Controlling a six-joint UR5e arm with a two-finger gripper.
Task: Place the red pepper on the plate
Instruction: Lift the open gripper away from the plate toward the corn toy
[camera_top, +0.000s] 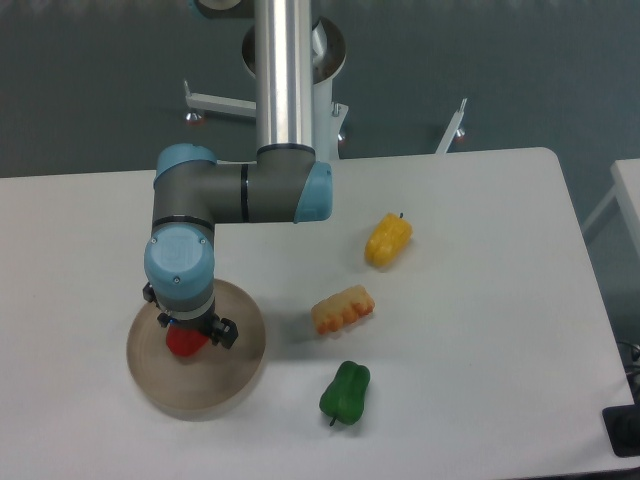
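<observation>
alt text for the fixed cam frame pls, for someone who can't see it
A robot arm's gripper reaches down over a round tan plate at the left of a white table, with a red pepper showing just beneath it above the plate. To the right lie a yellow pepper, an orange ridged toy food and a green pepper.

The red pepper is glossy red. The plate is beige-tan and looks opaque. The gripper shows as black parts under a light blue wrist joint. The arm is grey with light blue caps and a silver tube. The green pepper is deep green, the yellow pepper yellow-orange. A ridged piece is pale orange. The tabletop is white.
</observation>
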